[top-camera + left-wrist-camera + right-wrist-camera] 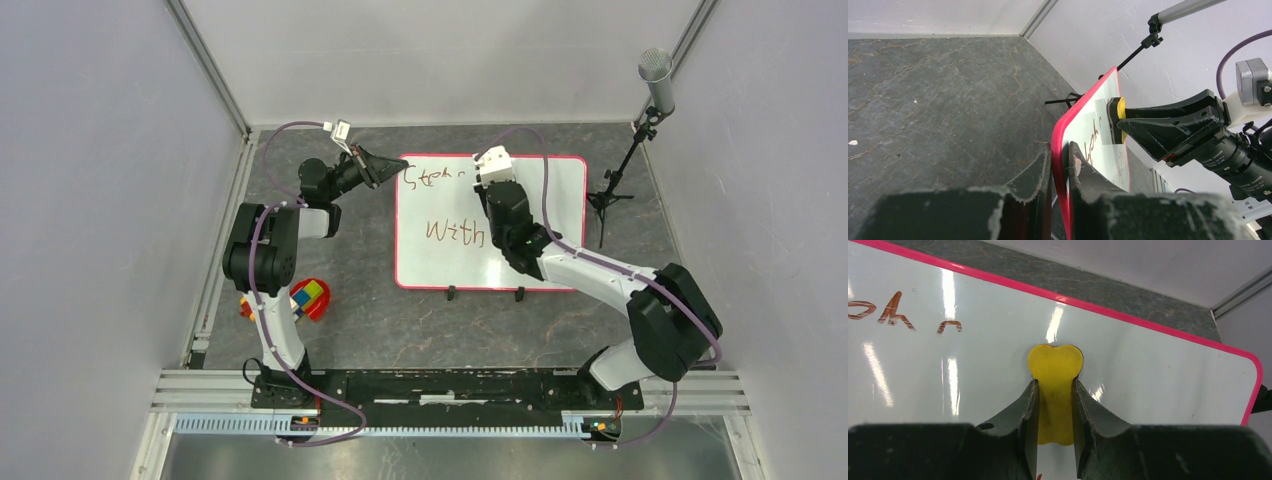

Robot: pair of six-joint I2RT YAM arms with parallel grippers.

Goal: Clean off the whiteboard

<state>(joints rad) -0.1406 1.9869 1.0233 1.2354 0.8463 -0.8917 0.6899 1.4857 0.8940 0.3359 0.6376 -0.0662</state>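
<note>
Black-and-white arms (600,275) carry purple cables (546,170).

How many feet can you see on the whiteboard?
2. One black foot sits left of centre on the near edge of the whiteboard, the other right of centre. More could be hidden under the board.

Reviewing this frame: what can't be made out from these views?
- Top external: the right arm covers part of the whiteboard, hiding any writing after "With".
- Left wrist: the board, clamped in the left gripper, is edge-on; its writing is unreadable.
- Right wrist: the right gripper hides the yellow eraser's lower part.
- Top external: the left arm cuts off the colourful toy.
</note>
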